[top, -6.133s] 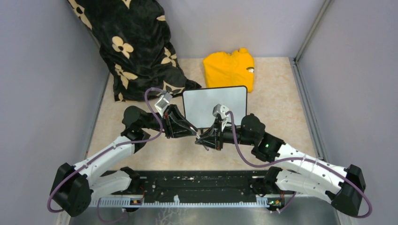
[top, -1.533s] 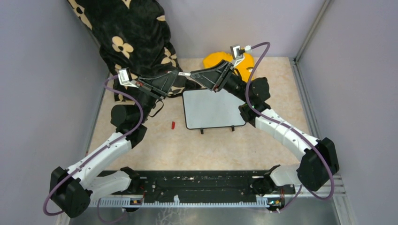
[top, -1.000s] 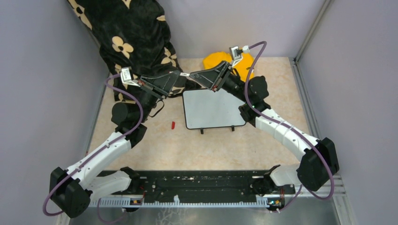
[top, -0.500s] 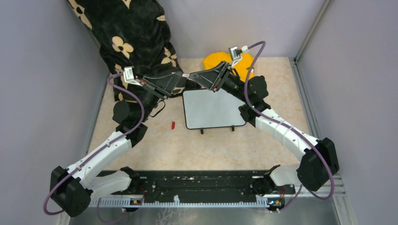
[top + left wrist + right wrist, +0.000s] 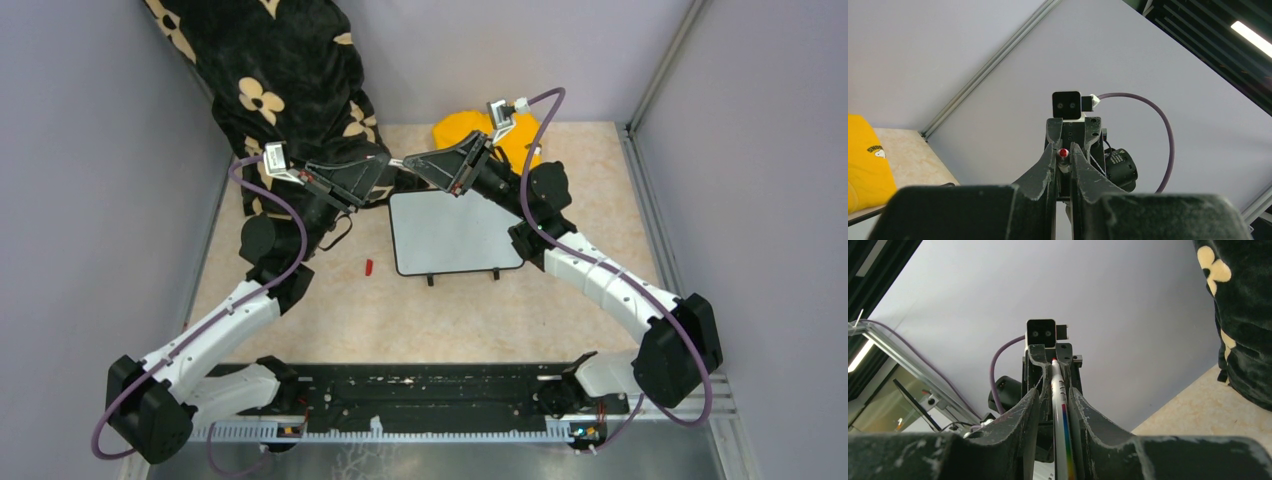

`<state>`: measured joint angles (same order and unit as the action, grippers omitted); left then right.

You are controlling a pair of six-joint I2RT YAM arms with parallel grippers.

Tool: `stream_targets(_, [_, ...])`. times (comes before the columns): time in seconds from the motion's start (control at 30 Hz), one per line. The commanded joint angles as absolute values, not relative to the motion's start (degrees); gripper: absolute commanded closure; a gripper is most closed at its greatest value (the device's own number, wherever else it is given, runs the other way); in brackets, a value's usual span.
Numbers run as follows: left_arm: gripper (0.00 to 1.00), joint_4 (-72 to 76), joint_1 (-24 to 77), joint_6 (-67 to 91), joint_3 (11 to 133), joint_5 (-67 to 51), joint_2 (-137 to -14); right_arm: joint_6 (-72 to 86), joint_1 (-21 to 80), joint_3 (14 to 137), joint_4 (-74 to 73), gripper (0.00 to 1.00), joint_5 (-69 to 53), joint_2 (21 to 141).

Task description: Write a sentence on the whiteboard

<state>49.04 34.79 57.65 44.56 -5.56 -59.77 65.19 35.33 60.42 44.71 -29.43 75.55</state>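
At the upper left a black flowered cloth hangs down onto the surface; just right of it, in the upper middle, the left jaws meet the right jaws tip to tip, raised above the back edge of the board; between them runs the marker. In the left wrist view the left jaws stand nearly shut, pinching the marker's red-tipped end; in the right wrist view the marker lies lengthwise between the right jaws, with a sliver of space on one side, so I cannot tell whether they press it or only straddle it. Below, left of the board and apart from it, lies a small red cap. The board lies flat at mid-frame, feet toward the bottom, bare of any writing; a yellow garment lies behind it at the upper right.

This looks like a hand-over or a regrip; nothing is written yet.

- If one pair of jaws lets go before the other has hold, the marker could drop; a bare nib would streak the board or the cloth.
- If the marker lies along the right jaws rather than across them, it may pivot or slide back once pressed to the board; the strokes would come out faint or skewed.
- A low sweep of the left arm could knock the cap.

No container is in view.
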Motion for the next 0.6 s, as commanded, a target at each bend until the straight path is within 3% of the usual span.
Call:
stream_targets(0.0, [1.00, 47.56, 35.02, 57.13, 44.96, -6.10, -59.33, 65.66, 35.02, 61.70, 49.45, 0.73, -29.44, 74.05])
stream_targets(0.33, [1.00, 47.89, 35.05, 57.54, 44.87, -5.94, -59.73, 65.52, 35.03, 61.53, 48.64, 0.69, -29.87, 73.91])
stream_targets(0.57, [1.00, 48.06, 35.01, 57.39, 45.06, -5.67, -59.68, 65.22, 34.98, 62.02, 46.55, 0.78, -30.41, 73.98])
